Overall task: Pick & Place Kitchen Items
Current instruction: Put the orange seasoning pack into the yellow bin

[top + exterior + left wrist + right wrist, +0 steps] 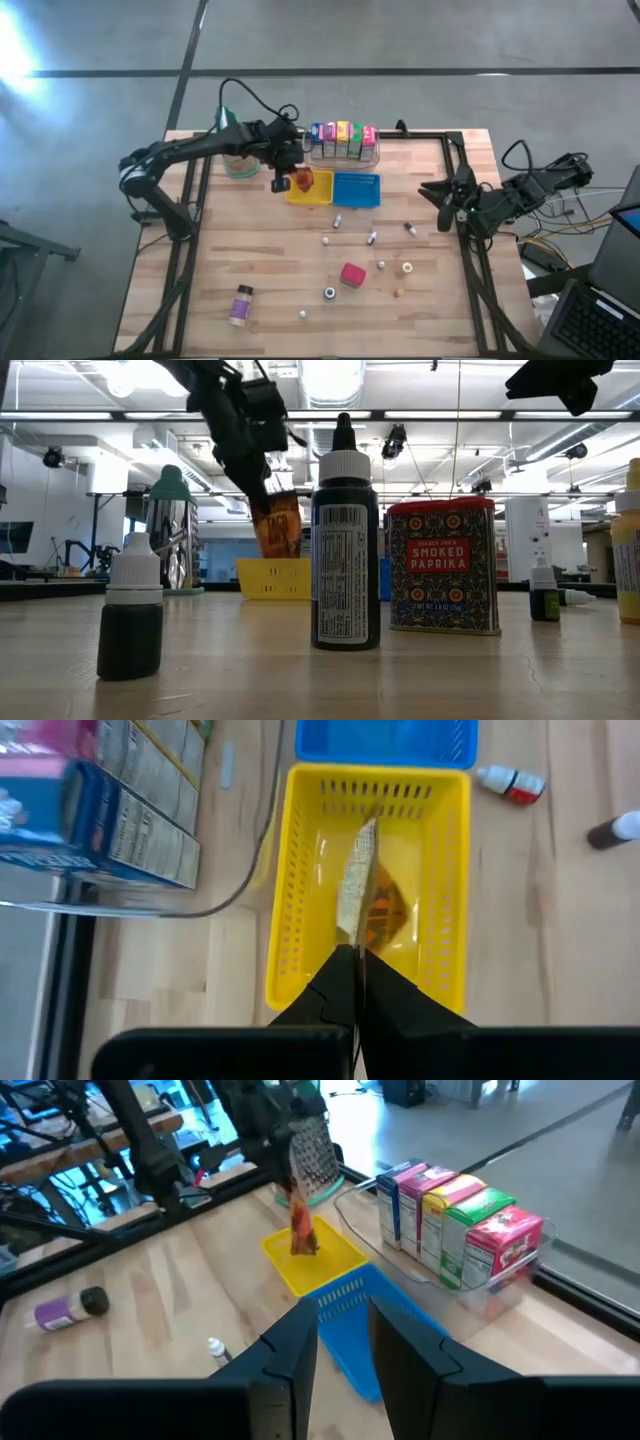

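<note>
An orange pouch (368, 890) hangs over the yellow tray (300, 900), with my left gripper (354, 956) shut on it. In the high view the pouch (304, 181) is above the tray (318, 196), near the table's far side. Several colourful cartons (342, 140) stand upright in a clear bin behind the trays. A red tin (352, 274) stands nearer the front, among small bottles. My right gripper (343, 1320) is mostly shut at the table's right edge (432, 192), with nothing between its fingers. My left gripper pinches the pouch's upper edge (352, 934) between its two fingers. The fingers slant down from the table's left side. The pouch hangs below them (278, 525), its lower end at about the height of the tray's rim. Whether it touches the tray's floor cannot be told.
A blue tray (357, 190) stands against the yellow tray's right side. A tall container with a teal top (236, 152) stands under my left arm. A purple-labelled jar (241, 303) lies at the front left. Small bottles (372, 238) dot the table's middle.
</note>
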